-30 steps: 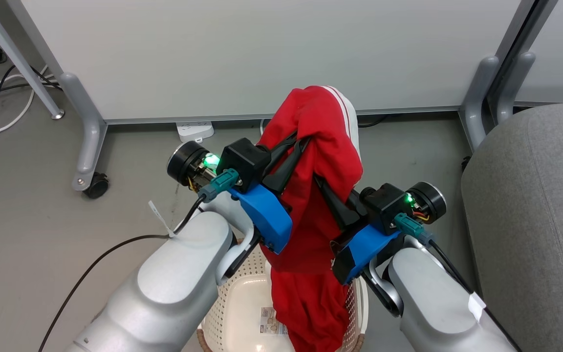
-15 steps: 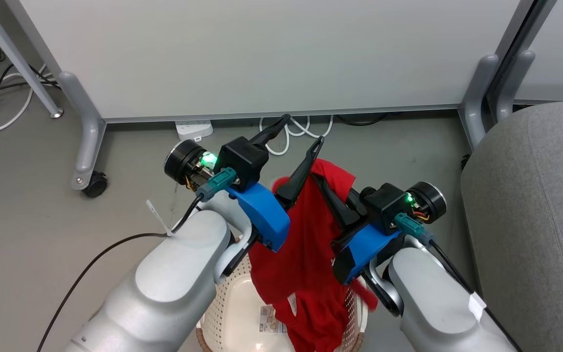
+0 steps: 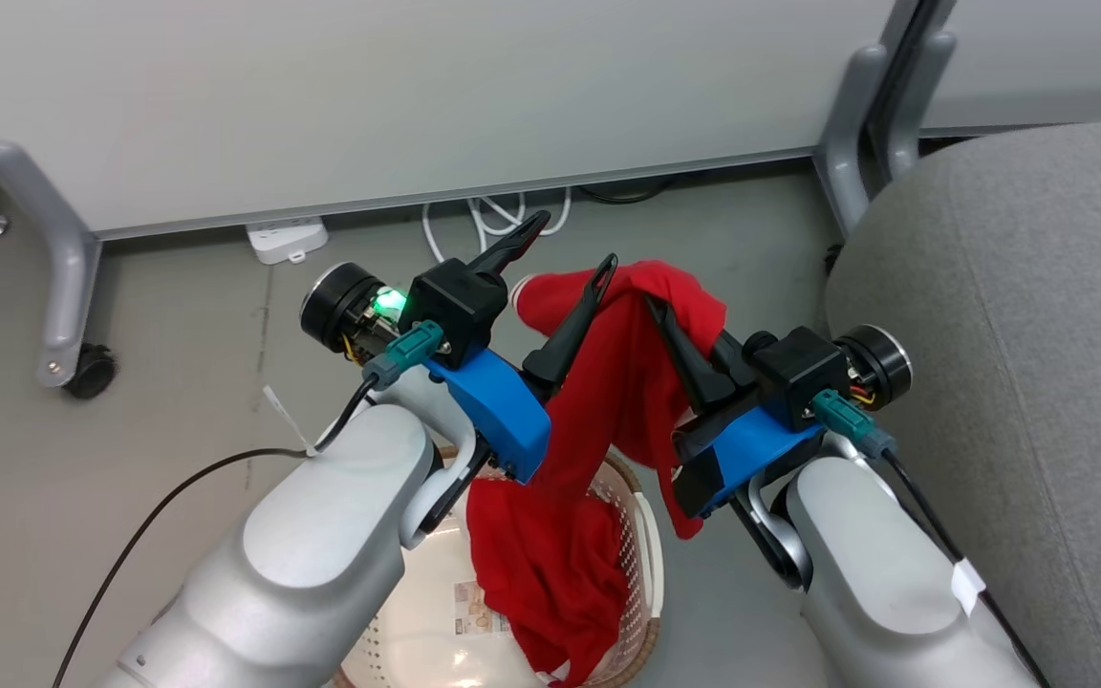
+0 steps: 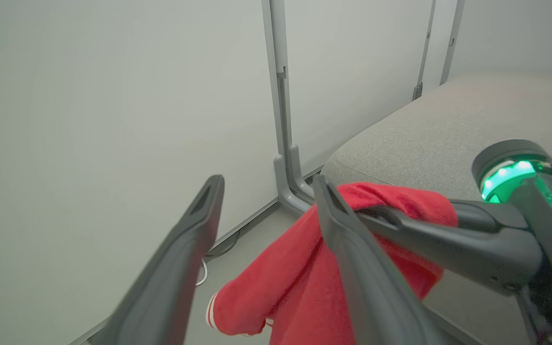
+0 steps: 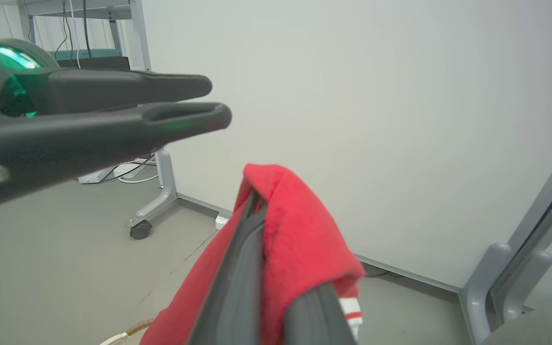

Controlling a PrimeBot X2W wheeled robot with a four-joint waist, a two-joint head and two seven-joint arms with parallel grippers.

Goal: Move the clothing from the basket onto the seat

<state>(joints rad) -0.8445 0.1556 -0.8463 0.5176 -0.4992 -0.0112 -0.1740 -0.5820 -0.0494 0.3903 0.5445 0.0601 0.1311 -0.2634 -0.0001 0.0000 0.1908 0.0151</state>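
Tools: right tool (image 3: 660,315) clamped on clothing (image 3: 598,411), held high, likely so it clears basket (image 3: 644,559) at 6 o'clock; lower end hangs inside it; left tool (image 3: 560,256) fingers apart, gripping nothing. Beyond, seat (image 3: 1009,306) at 3 o'clock, probable drop spot. Count: two tools, one red garment seen, one basket, one seat.

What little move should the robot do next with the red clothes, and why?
Probably lift the right pincer and swing it right toward the seat. It is shut on the clothing, the left pincer is open, the fabric's lower end hangs into the basket, and the seat lies to the right.
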